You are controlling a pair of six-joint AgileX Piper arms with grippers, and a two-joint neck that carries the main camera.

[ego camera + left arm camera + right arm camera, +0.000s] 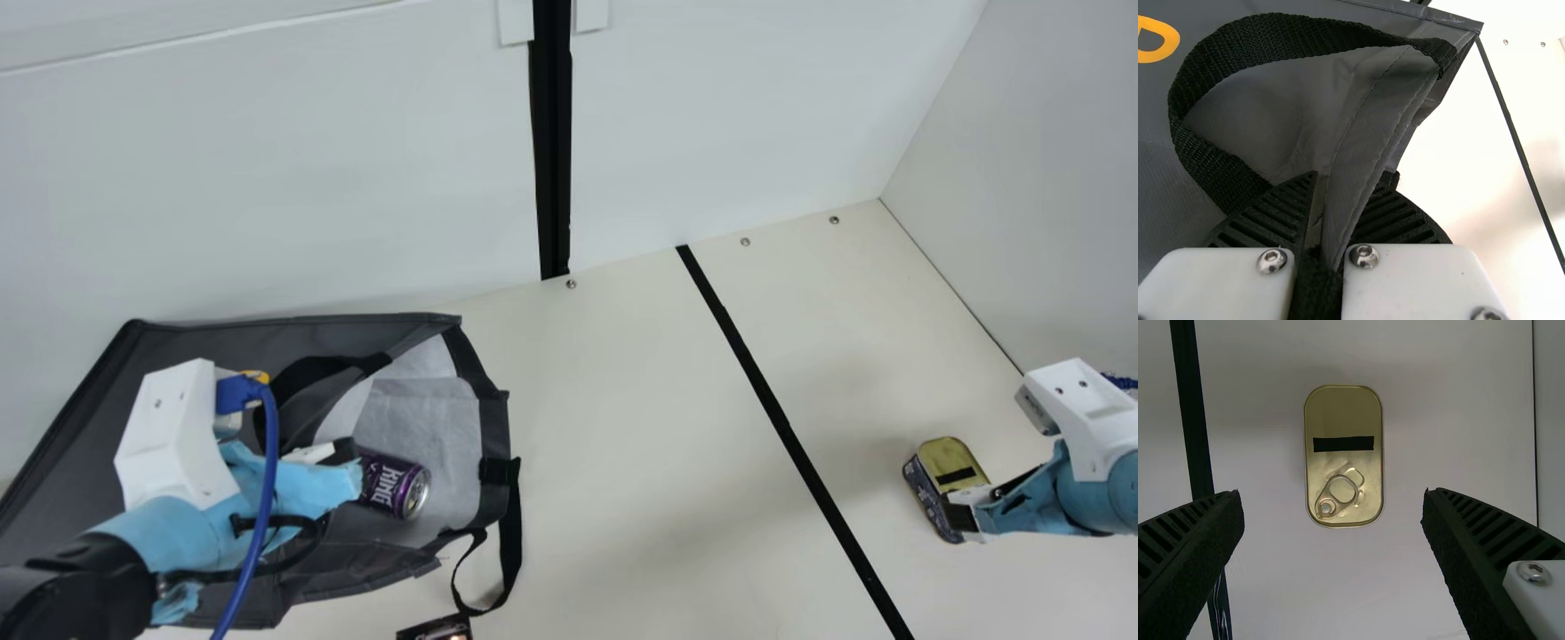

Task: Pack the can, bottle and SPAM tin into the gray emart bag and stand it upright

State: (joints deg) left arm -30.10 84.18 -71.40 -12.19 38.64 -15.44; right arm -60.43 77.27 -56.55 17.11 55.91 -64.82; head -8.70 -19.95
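Observation:
The gray bag [427,418] lies on its side at the main view's left, its mouth facing right. Inside the mouth rests the purple can [393,484]. My left gripper [351,462] is at the bag's opening edge; in the left wrist view the left gripper [1328,220] is shut on the fold of gray bag fabric [1361,140]. The SPAM tin [949,467] stands on the table at right, with my right gripper [965,507] over its near end. In the right wrist view the gold-lidded tin [1343,463] lies between and beyond the right gripper [1333,500], whose fingers are wide open.
A small dark object [437,628] lies at the main view's bottom edge, below the bag's hanging strap [511,542]. A black strip [773,409] crosses the table between bag and tin. White walls [1058,178] bound the table behind and at right.

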